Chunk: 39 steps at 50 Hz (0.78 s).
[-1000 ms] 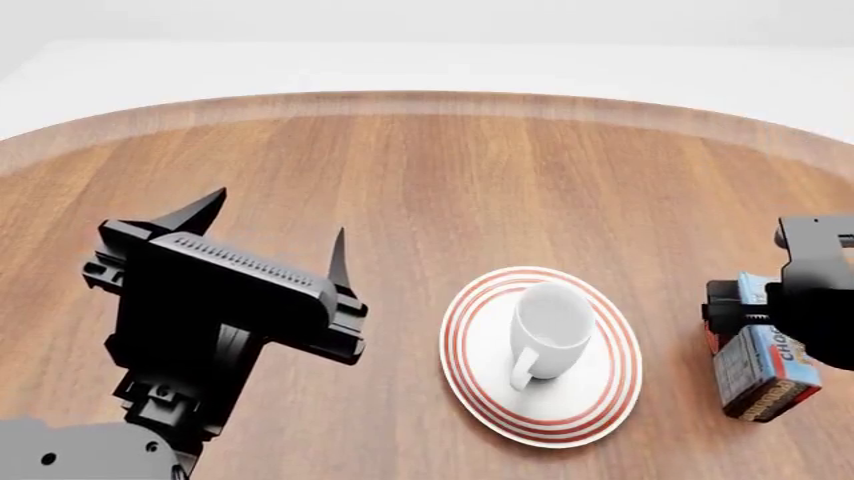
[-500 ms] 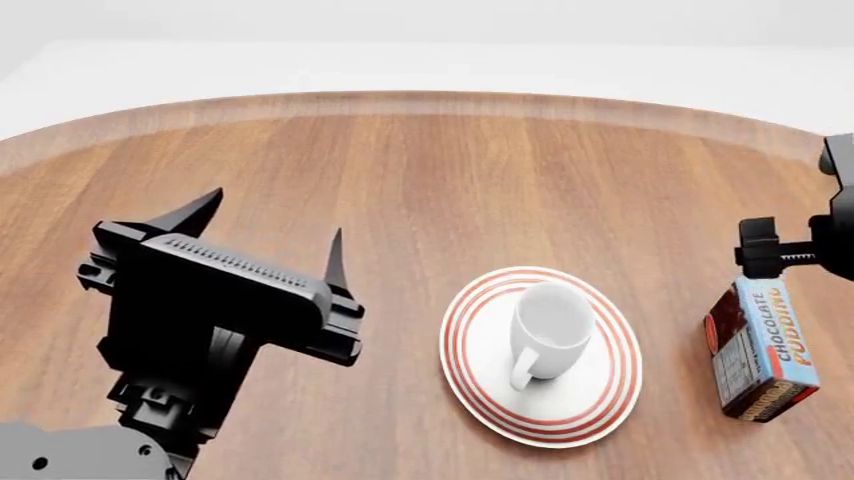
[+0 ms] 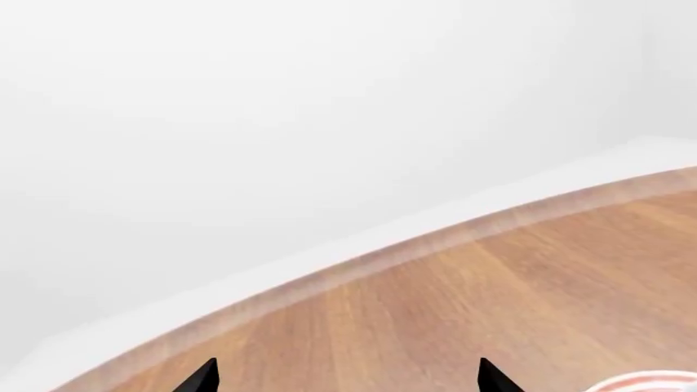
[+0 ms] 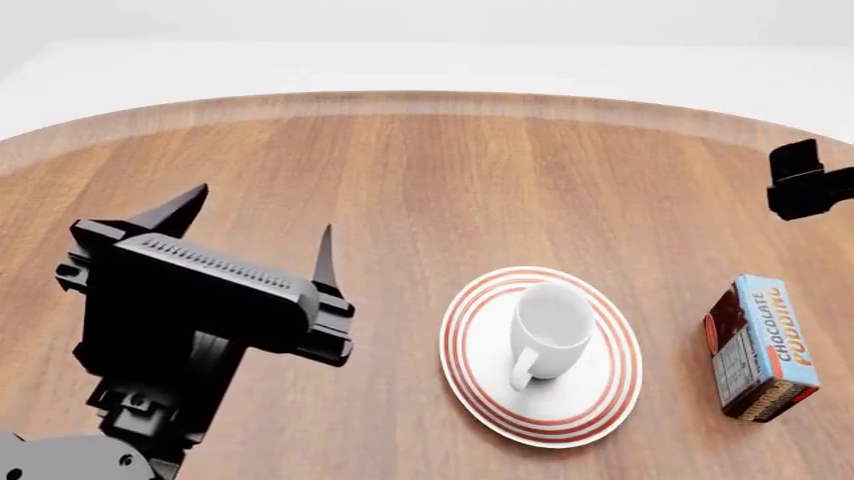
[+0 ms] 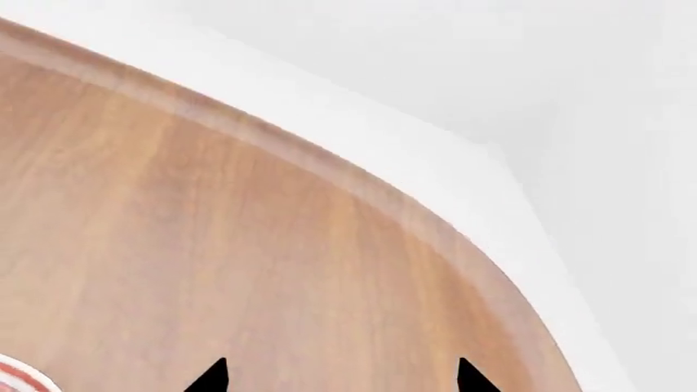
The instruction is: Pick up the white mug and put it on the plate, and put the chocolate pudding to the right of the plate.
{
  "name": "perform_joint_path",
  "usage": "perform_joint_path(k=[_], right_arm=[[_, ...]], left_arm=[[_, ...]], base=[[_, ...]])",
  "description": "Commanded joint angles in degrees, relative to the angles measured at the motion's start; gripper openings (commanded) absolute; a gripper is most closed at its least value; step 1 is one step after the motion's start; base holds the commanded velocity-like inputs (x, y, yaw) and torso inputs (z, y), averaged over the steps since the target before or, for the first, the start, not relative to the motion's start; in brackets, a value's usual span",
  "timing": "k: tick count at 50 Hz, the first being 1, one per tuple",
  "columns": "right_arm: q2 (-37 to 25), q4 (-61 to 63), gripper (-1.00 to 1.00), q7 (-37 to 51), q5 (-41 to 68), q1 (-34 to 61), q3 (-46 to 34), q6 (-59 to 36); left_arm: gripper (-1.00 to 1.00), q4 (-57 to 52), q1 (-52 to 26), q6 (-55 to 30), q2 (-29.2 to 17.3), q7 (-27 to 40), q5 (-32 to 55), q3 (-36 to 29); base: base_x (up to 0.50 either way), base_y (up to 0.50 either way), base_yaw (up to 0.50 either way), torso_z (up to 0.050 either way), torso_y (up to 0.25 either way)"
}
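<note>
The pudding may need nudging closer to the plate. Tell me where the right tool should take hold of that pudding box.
Grip the slim blue-faced, brown-sided chocolate pudding box across its two broad faces, coming down from above. It stands clear of the red-ringed white plate, and only its narrow thickness looks likely to fit the right tool.

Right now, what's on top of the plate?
The white mug stands upright on the plate, handle toward the camera, near the plate's middle. Nothing else is on it. The mug's inside looks empty. The plate's centre under the mug is covered. The chocolate pudding sits apart, to its right.
</note>
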<state>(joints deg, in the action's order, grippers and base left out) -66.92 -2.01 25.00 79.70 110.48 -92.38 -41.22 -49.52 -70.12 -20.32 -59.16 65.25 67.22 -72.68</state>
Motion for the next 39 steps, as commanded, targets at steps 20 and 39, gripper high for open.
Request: perform_joint_path(k=[20,39], right_arm=[[-19.4,45.4,1.00,13.2,1.9,7.7,8.7,7.5],[-23.0,56.1,1.00,19.5,-1.3,3.6,7.0,17.9]], left_arm=[[1.00,-5.1,-5.1,-2.6,-2.3,3.8,1.6,4.2],[1.00,-7.5,-3.0,0.2,-9.9,9.0,-2.3,5.5]], base=[[0.00,0.00,0.00,0.000,0.000],[0.00,0.00,0.00,0.000,0.000]])
